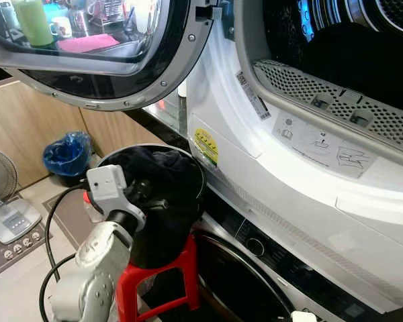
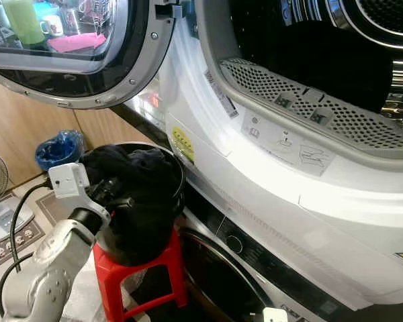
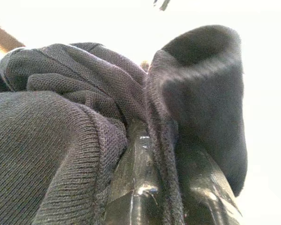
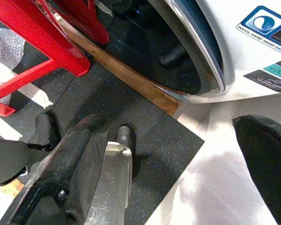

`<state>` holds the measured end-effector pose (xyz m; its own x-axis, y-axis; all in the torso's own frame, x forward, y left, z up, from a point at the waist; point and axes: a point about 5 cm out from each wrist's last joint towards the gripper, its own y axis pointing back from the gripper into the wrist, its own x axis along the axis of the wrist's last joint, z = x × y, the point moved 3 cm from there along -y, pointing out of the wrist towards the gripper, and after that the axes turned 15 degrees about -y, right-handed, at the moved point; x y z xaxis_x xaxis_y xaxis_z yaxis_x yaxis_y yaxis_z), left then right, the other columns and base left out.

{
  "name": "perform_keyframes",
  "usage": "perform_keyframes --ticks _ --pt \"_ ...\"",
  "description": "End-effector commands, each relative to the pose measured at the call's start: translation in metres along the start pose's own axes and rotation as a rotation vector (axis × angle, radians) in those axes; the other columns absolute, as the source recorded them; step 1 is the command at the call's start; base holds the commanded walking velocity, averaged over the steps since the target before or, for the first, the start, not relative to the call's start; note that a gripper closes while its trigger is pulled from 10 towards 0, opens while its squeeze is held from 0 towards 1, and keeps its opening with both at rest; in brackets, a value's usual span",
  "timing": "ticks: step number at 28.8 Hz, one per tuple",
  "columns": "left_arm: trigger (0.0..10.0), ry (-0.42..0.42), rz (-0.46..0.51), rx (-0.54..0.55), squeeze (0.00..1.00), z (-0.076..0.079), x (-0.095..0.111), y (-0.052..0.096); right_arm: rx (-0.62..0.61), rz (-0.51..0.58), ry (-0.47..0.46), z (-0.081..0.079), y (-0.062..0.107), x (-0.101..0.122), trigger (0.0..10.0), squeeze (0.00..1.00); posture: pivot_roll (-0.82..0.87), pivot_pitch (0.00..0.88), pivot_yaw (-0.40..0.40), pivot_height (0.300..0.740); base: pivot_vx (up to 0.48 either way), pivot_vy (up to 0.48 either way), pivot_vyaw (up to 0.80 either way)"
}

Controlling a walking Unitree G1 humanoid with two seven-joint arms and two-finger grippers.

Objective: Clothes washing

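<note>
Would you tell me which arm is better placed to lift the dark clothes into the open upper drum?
Left: its gripper is at the black bucket, fingers in the dark knitted clothes. The right gripper hangs near the floor.

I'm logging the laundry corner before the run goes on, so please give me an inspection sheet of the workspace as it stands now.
Surface: red stool on a dark speckled floor mat.
Job's things: black bucket on the stool, heaped with dark clothes; upper machine's door open, drum dark inside; lower machine's door shut.
Clutter: blue-lined bin; fan; power strip.
Grippers: left gripper in the bucket, fingers closed on knit cloth; right gripper hangs open above the mat.
Cables: black cable loops from the left wrist.
Surroundings: wooden cabinets.
</note>
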<state>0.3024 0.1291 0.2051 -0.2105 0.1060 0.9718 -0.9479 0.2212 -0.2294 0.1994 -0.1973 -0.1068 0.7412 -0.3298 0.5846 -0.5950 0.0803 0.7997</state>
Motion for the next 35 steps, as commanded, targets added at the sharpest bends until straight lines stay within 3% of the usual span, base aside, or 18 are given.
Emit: perform_keyframes --ticks 1,7,8,11,15,20,26,28,31,35 --pt "0.0 -0.048 0.117 -0.072 0.00 0.015 0.026 0.002 -0.010 -0.014 -0.022 0.002 0.001 -0.005 10.0 0.00 0.08 0.077 -0.012 0.740 0.000 0.000 0.00" --pt "0.0 -0.159 0.192 -0.334 0.00 0.051 0.045 0.005 -0.007 -0.011 -0.030 0.000 0.000 -0.003 10.0 0.00 0.09 0.074 -0.009 0.740 0.000 0.000 0.00" --pt "0.0 -0.159 0.192 -0.334 0.00 0.051 0.045 0.005 -0.007 -0.011 -0.030 0.000 0.000 -0.003 10.0 0.00 0.09 0.074 -0.009 0.740 0.000 0.000 0.00" --pt "0.0 -0.166 0.162 -0.516 0.00 0.072 0.041 0.013 -0.003 -0.009 -0.037 -0.003 0.000 -0.003 10.0 0.00 0.09 0.069 -0.003 0.740 0.000 0.000 0.00" --pt "0.0 -0.174 0.107 -0.642 0.00 0.084 0.030 0.022 -0.001 -0.007 -0.044 -0.006 -0.001 -0.002 10.0 0.00 0.09 0.066 0.003 0.740 0.000 0.000 0.00" --pt "0.0 -0.186 0.067 -0.659 0.00 0.084 0.023 0.024 0.003 0.003 -0.052 -0.008 -0.001 -0.001 10.0 0.00 0.09 0.063 0.008 0.740 0.000 0.000 0.00" --pt "0.0 -0.192 0.018 -0.690 0.00 0.081 0.014 0.031 0.127 0.087 -0.102 -0.021 -0.003 0.029 10.0 0.00 0.09 0.064 0.017 0.740 0.000 0.000 0.00" --pt "0.0 -0.174 0.004 -0.707 0.00 0.080 0.013 0.033 0.137 0.150 -0.118 -0.008 -0.003 0.053 10.0 0.00 0.10 0.066 0.018 0.740 0.000 0.000 0.00" --pt "0.0 -0.172 -0.014 -0.720 0.00 0.080 0.010 0.034 0.159 0.180 -0.138 -0.003 -0.002 0.066 10.0 0.00 0.09 0.066 0.019 0.740 0.000 0.000 0.00" --pt "0.0 -0.161 -0.082 -0.780 0.00 0.081 -0.004 0.043 0.245 0.243 -0.044 0.008 0.004 0.097 10.0 0.00 0.09 0.062 0.020 0.740 0.000 0.000 0.00"
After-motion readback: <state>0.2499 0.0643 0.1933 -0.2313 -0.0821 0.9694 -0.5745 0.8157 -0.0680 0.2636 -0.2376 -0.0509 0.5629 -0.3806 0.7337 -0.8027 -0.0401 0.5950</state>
